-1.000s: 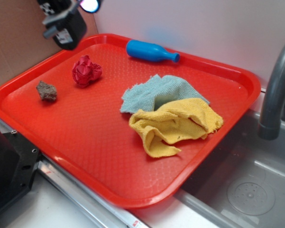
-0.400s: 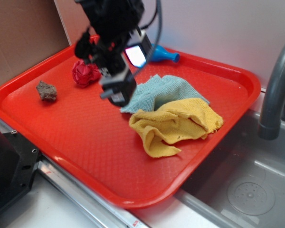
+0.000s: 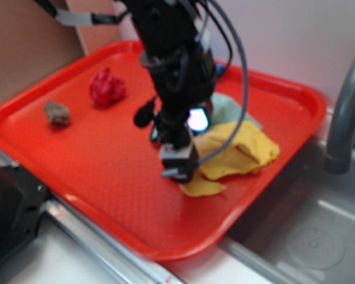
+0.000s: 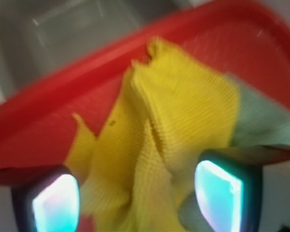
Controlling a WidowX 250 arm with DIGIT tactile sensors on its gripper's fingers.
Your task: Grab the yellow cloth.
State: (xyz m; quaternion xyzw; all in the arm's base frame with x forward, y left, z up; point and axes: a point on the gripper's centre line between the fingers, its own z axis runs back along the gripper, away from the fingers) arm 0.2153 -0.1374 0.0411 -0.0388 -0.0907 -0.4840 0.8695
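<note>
Claw (image 4: 137, 200) spread wide, both fingers (image 4: 55, 203) apart with nothing clamped, hanging low over the yellow cloth (image 4: 174, 111). Folds of that cloth bunched directly between and ahead of the fingers; contact unclear through blur. Teal rag (image 4: 263, 123) beside the right finger, red tray (image 4: 43, 121) underneath, sink (image 4: 63, 29) beyond.

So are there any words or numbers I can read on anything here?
None: no readable words or numbers show in either view.
The claw, yellow cloth, red tray, red wad, brown lump and faucet look unmarked, and both pictures are blurred.
</note>
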